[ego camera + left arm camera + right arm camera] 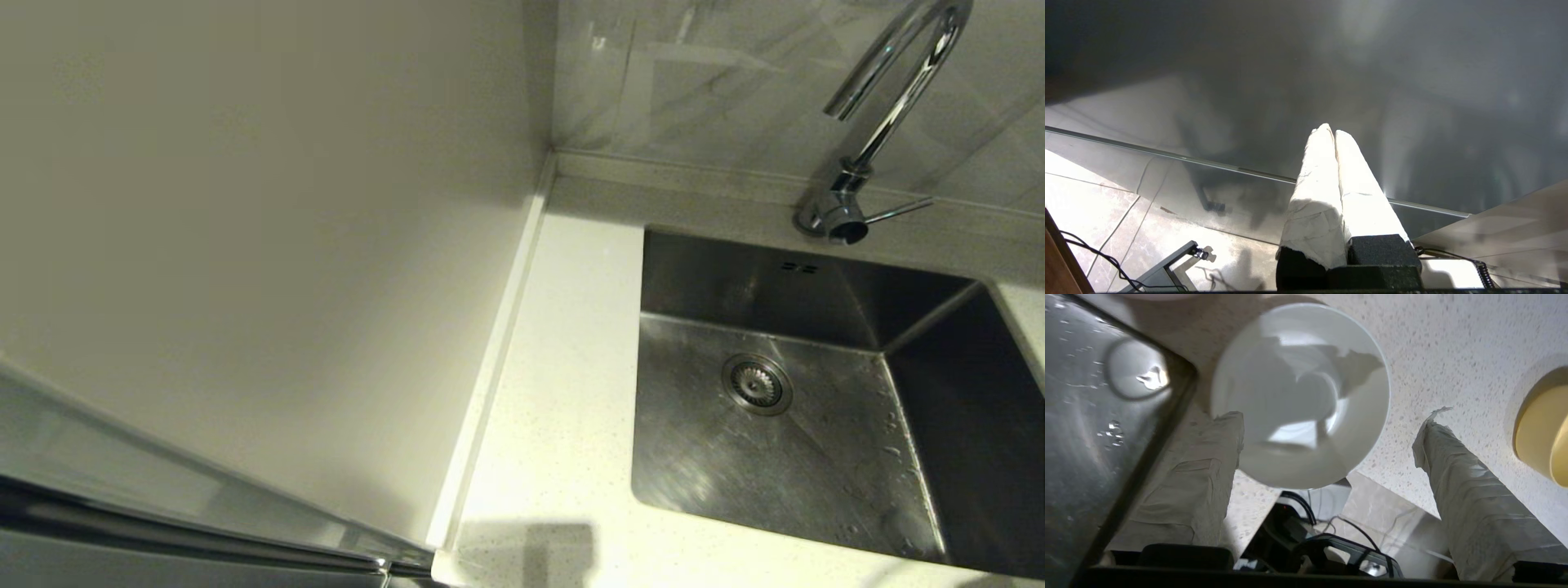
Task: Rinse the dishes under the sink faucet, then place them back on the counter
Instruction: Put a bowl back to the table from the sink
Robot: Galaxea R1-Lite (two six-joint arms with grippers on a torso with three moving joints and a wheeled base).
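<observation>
Right gripper (pixel 1327 445) open over the white bowl (pixel 1300 396).

The bowl stands on the counter (pixel 1453 347) at the sink (pixel 1090 428) corner, between the spread fingers. Left gripper (pixel 1333 139) is closed, empty, parked low. Faucet (pixel 890 106) rises at the far edge.

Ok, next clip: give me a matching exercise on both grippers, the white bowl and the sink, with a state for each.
Things:
1. left gripper
2. right gripper
3. white bowl
4. sink

States:
a. droplets on bare steel
b. shut, holding nothing
c. open
d. lies between two spread fingers

Pairs: 1-b, 2-c, 3-d, 4-a
</observation>
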